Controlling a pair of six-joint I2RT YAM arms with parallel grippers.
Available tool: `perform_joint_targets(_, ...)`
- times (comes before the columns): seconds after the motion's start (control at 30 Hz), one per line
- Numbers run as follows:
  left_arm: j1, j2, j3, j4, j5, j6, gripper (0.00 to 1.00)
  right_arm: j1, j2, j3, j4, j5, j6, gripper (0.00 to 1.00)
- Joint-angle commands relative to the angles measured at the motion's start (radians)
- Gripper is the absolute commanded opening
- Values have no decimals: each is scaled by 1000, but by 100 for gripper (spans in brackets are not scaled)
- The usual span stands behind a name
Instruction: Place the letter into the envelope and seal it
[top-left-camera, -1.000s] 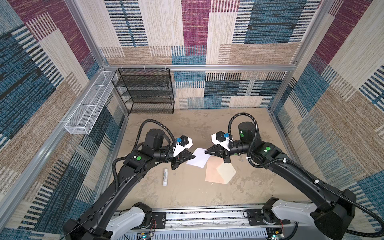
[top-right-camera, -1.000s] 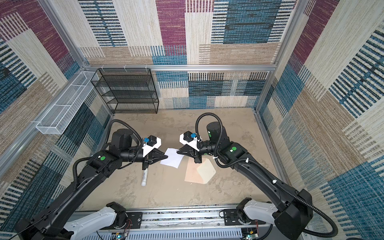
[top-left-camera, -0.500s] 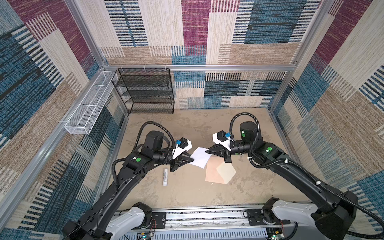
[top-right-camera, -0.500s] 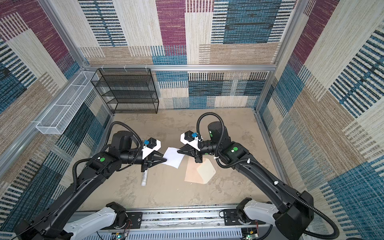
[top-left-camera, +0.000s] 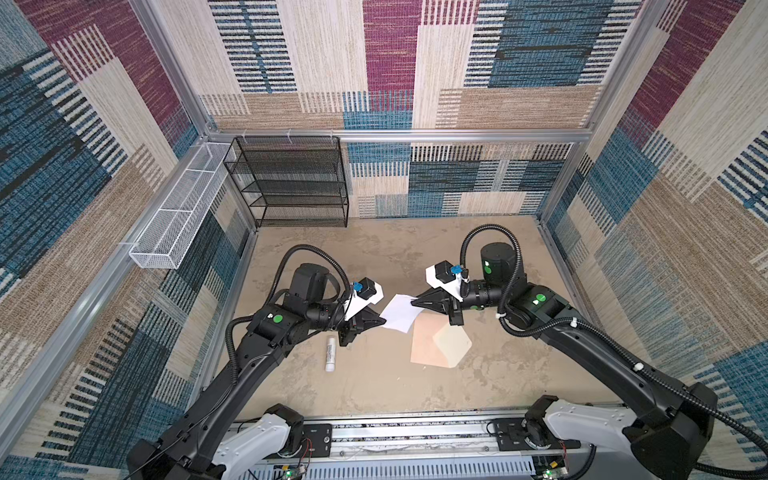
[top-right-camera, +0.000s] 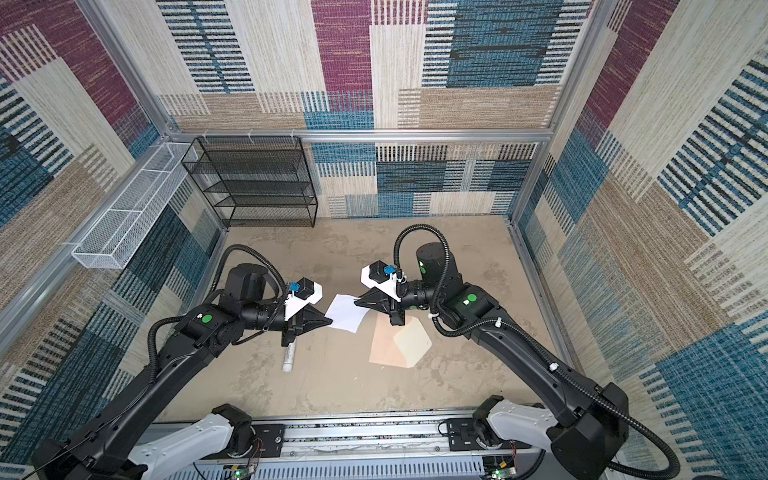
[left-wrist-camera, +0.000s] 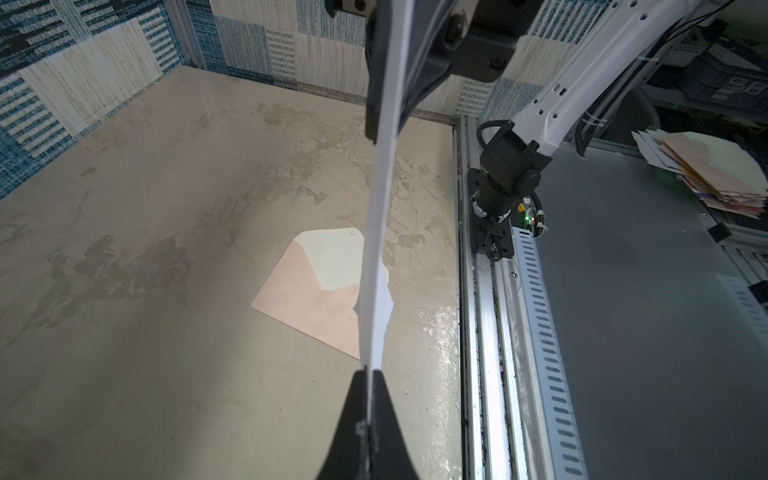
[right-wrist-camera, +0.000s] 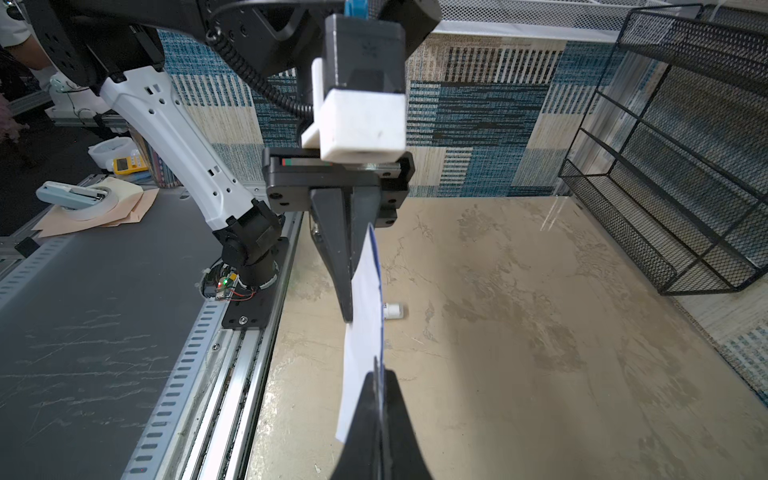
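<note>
In both top views I see only a plain white letter (top-left-camera: 398, 312) (top-right-camera: 344, 312) stretched between the arms. My right wrist view shows its dark blue edge, and my left wrist view shows it edge-on, hanging above the counter (left-wrist-camera: 166, 249).

The left end effector (top-left-camera: 381, 321) is clamped on the letter's left edge and the right end effector (top-left-camera: 414, 302) on its right corner. Each wrist view shows the jaws pressed together on the paper.

The envelope (top-left-camera: 428, 347) lies flat on the counter below the letter and a little to its right, with its cream flap open. A white tube (top-left-camera: 330, 353) lies near the left end effector.

Compared with a second ago, the letter, envelope and tube sit where they were.
</note>
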Motion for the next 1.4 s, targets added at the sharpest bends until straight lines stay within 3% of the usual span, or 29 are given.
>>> perform_joint_targets(0.0, 5, 4, -1, -24, 20, 4, 0, -1, -5, 12, 16, 3, 1, 0)
perform_joint_targets(0.07, 4, 1, -11, -20, -3, -4, 33, 0, -5, 12, 15, 2, 1, 0)
perform_joint_targets(0.1, 4, -1, -12, -21, -9, -3, 36, 0, -4, 13, 16, 2, 1, 0)
perform_joint_targets(0.13, 5, -3, -13, -26, -10, 2, 35, -1, -5, 14, 15, 2, 1, 0)
perform_joint_targets(0.27, 7, 4, -7, -58, -6, 27, 1, 0, -5, 16, 14, 6, -2, 0)
perform_joint_targets(0.47, 8, 1, -13, -59, 9, 30, 0, 0, -4, 18, 11, 6, -7, 0)
perform_joint_targets(0.53, 9, -2, -15, -54, -12, 24, 9, 0, -4, 20, 9, 6, -8, 0)
perform_joint_targets(0.63, 14, -4, -10, -76, -1, 43, 0, -1, -4, 22, 5, 5, -13, 0)
perform_joint_targets(0.73, 20, -4, -3, -95, 16, 52, 0, 0, -1, 21, 2, 2, -18, 0)
perform_joint_targets(0.8, 22, -8, -4, -87, 10, 41, 16, 0, 1, 19, 1, 0, -18, 0)
perform_joint_targets(0.83, 22, -9, -4, -78, 10, 35, 20, 0, 3, 18, 3, -4, -17, 0)
perform_joint_targets(0.87, 22, -10, -4, -72, 13, 32, 19, 0, 3, 16, 5, -5, -18, 0)
perform_joint_targets(0.93, 24, -10, -1, -58, 30, 23, 1, 0, 4, 11, 10, -9, -14, 0)
perform_joint_targets(1.23, 30, -2, 1, -62, 77, 21, 0, 0, -16, -24, 44, 17, 3, 0)
perform_joint_targets(1.37, 32, 7, 5, -66, 24, -14, 0, 0, -39, -49, 68, 53, 11, 32)
